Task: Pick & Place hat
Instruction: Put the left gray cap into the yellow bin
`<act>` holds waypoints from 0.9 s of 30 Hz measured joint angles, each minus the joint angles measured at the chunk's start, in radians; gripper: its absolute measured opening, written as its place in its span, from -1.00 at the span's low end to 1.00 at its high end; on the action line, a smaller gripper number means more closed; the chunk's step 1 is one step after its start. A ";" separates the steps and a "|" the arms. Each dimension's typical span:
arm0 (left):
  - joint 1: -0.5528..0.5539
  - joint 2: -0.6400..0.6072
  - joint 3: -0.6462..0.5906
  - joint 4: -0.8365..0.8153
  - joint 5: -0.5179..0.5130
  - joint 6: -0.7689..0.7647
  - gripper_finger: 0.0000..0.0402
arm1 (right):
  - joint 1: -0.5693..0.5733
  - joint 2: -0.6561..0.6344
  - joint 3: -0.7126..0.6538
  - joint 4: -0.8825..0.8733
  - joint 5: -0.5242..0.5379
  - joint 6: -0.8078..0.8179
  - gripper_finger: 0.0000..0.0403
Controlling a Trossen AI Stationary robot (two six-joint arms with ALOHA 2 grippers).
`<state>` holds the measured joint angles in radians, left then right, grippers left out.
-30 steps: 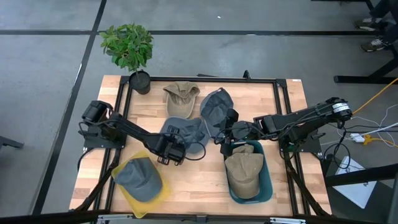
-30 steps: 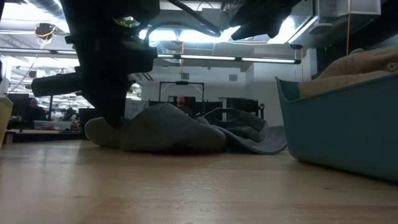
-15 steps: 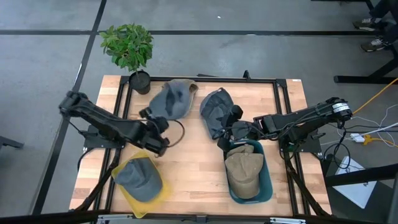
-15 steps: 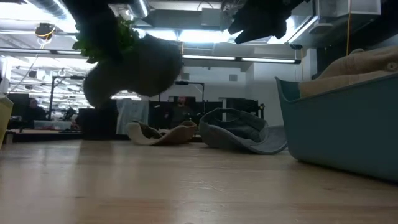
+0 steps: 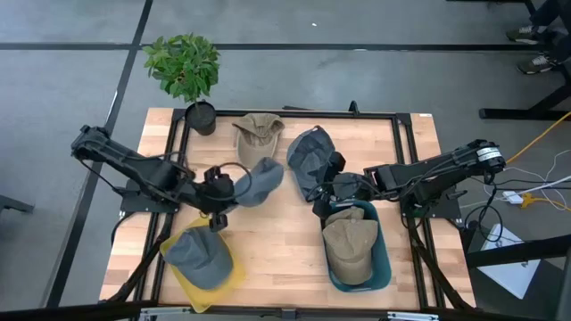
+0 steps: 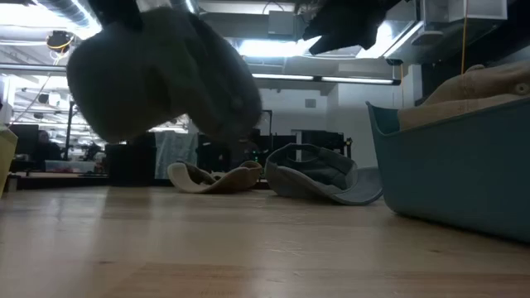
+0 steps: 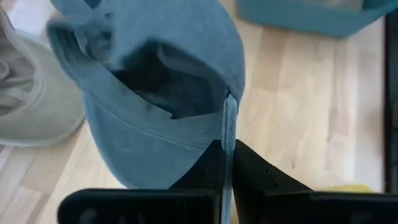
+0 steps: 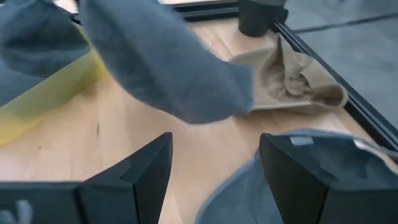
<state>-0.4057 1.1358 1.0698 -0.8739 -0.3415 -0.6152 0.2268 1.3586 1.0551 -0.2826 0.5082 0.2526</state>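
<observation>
Blue-grey cap (image 5: 259, 181) gripped by closed left end effector (image 5: 217, 185); keep pinch firm, bring across to right end effector for handover. Right end effector (image 5: 326, 193) open.

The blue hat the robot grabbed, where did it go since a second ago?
The left tool, shut on the blue hat, lifted it off the table, swung it toward the plant, then brought it back nearer the yellow bin. That uncovered the tan hat behind. The right tool stayed open by the teal bin; the other hats did not move.
</observation>
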 joint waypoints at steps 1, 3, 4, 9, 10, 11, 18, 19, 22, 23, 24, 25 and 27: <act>0.002 -0.016 0.000 0.002 -0.006 -0.006 -0.96 | 0.000 0.000 0.000 0.011 -0.017 -0.010 0.18; 0.009 -0.052 0.000 0.006 -0.027 -0.027 -0.96 | 0.000 0.000 0.000 0.050 -0.049 -0.035 0.18; 0.012 -0.069 0.000 0.008 -0.044 -0.037 -0.96 | 0.000 0.000 0.000 0.075 -0.066 -0.049 0.18; 0.016 -0.127 0.000 0.092 -0.098 -0.023 -0.96 | 0.000 0.000 0.000 0.205 -0.117 -0.124 0.18; 0.016 -0.134 0.000 0.125 -0.103 -0.005 -0.96 | 0.000 0.000 0.000 0.230 -0.117 -0.135 0.18; 0.016 -0.138 0.000 0.156 -0.104 0.015 -0.96 | -0.002 0.004 0.000 0.256 -0.116 -0.150 0.18; 0.014 -0.135 0.000 0.271 -0.094 0.103 -0.96 | -0.045 0.056 0.000 0.397 -0.103 -0.264 0.18; 0.014 -0.133 0.000 0.271 -0.102 0.104 -0.95 | -0.052 0.057 0.000 0.395 -0.087 -0.260 0.18; 0.014 -0.134 0.000 0.270 -0.126 0.105 -0.95 | -0.070 0.057 0.000 0.389 -0.003 -0.244 0.18; 0.014 -0.134 0.000 0.270 -0.135 0.106 -0.95 | -0.076 0.057 0.000 0.390 0.021 -0.240 0.18; 0.015 -0.134 0.000 0.269 -0.140 0.108 -0.95 | -0.078 0.057 0.000 0.395 0.037 -0.241 0.18; 0.015 -0.134 0.000 0.270 -0.143 0.115 -0.95 | -0.082 0.056 0.000 0.401 0.042 -0.248 0.18; 0.015 -0.134 0.000 0.275 -0.144 0.128 -0.95 | -0.088 0.055 0.000 0.407 0.039 -0.260 0.18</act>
<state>-0.3911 1.0019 1.0698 -0.5988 -0.4858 -0.4876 0.1388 1.4139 1.0554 0.1244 0.5473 -0.0074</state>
